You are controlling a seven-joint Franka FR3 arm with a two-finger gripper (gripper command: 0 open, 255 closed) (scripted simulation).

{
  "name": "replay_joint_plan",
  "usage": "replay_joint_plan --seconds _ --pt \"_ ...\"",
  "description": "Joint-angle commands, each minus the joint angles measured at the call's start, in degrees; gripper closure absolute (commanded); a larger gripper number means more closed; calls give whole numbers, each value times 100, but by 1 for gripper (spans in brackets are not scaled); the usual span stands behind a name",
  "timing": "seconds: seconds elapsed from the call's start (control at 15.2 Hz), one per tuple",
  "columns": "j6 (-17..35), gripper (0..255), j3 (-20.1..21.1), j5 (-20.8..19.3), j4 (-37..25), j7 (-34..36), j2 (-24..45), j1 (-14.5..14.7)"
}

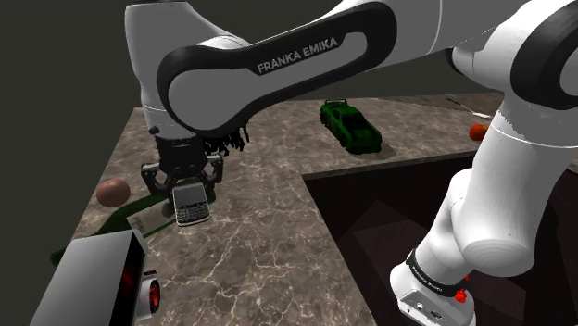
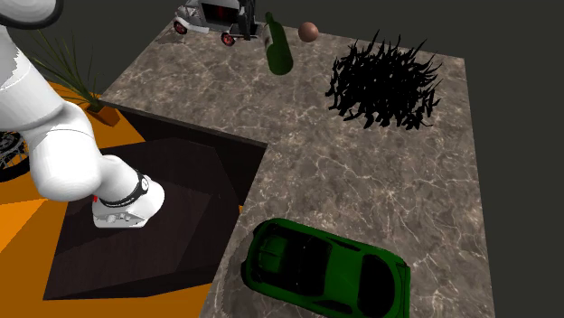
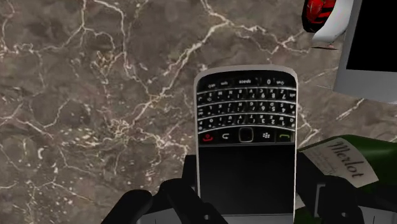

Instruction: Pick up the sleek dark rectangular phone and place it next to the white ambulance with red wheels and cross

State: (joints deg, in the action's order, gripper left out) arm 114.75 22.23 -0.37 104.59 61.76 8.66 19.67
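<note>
The dark phone (image 1: 191, 205) has a silver rim, a small keyboard and a black screen. My gripper (image 1: 188, 188) is shut on it and holds it over the marble counter (image 1: 269, 241). In the wrist view the phone (image 3: 245, 137) stands between the two black fingers (image 3: 179, 194), which clasp its lower sides. The white ambulance (image 1: 104, 278) with a red wheel (image 1: 154, 294) stands at the shoulder view's lower left, a short way from the phone. The ambulance (image 3: 366, 51) lies just beyond the phone in the wrist view. The ambulance (image 2: 212, 14) sits at the counter's far end in the second exterior view.
A green Merlot bottle (image 3: 347, 159) lies beside the phone. A brown ball (image 1: 112, 192) rests near the bottle (image 1: 120, 218). A black spiky object (image 2: 384, 86) and a green toy car (image 2: 325, 271) stand farther along. The counter drops to a dark recess (image 1: 389, 222).
</note>
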Motion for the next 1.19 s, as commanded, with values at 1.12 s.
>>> replay_joint_plan --seconds 1.12 --pt "1341 255 -55 -261 801 139 576 73"
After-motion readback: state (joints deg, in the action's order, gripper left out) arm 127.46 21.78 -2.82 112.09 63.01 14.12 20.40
